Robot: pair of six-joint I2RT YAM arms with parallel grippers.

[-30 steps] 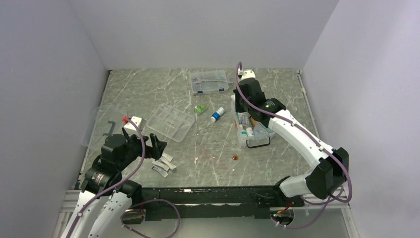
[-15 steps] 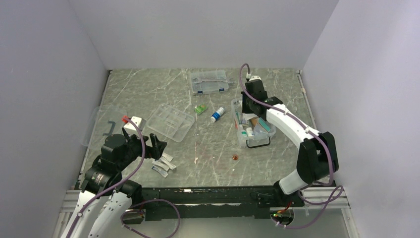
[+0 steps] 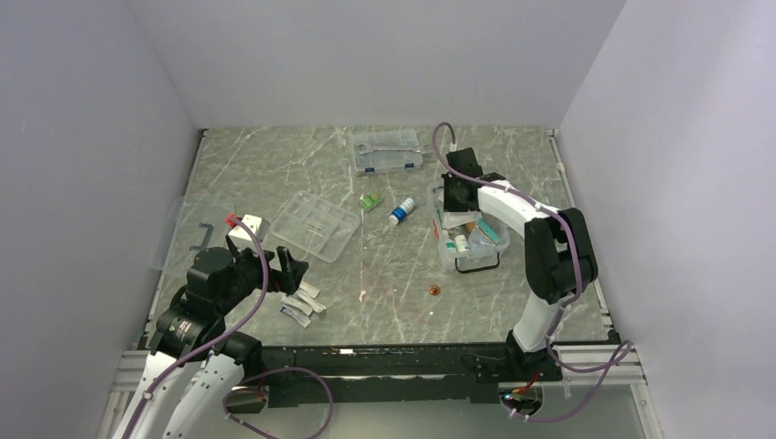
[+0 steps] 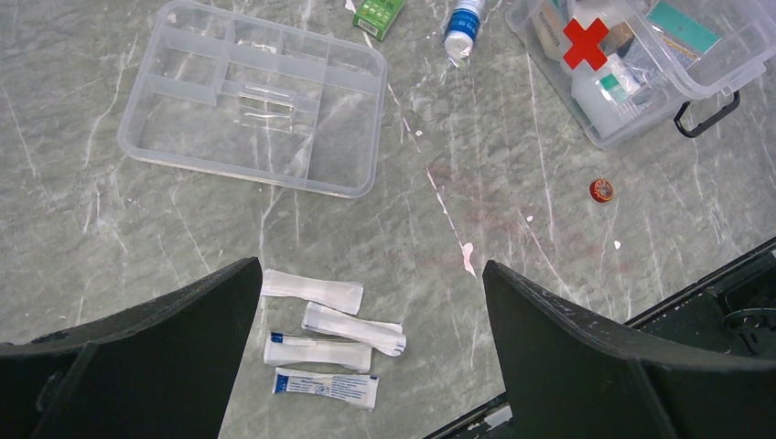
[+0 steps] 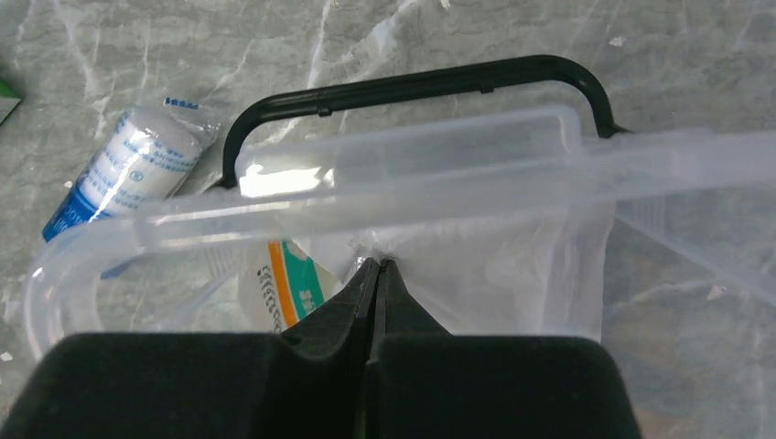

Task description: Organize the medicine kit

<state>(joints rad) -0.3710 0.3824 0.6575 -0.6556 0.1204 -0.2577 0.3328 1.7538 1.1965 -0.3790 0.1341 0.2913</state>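
The right end effector is shut tight, tips pressed together, just above the far end wall of the medicine kit box. The box sits in the right half of the tabletop, its long axis running near to far. Crinkled clear film lies at the tips (whether it is pinched I cannot tell). The left end effector stands wide near the near-left corner, directly over four flat packets. The box lies well apart from them, toward the right edge, so the left arm is nearer the packets and the right arm nearer the box. The packets' long axes run along the line between the left fingers, so I judge a wrist turn would be needed to close across their narrow width. They are thin white paper with blue print. The box is rigid clear plastic with a red cross and a black handle. The divided tray, also clear plastic, lies left of centre. A white-and-blue cylinder lies on its side between tray and box.
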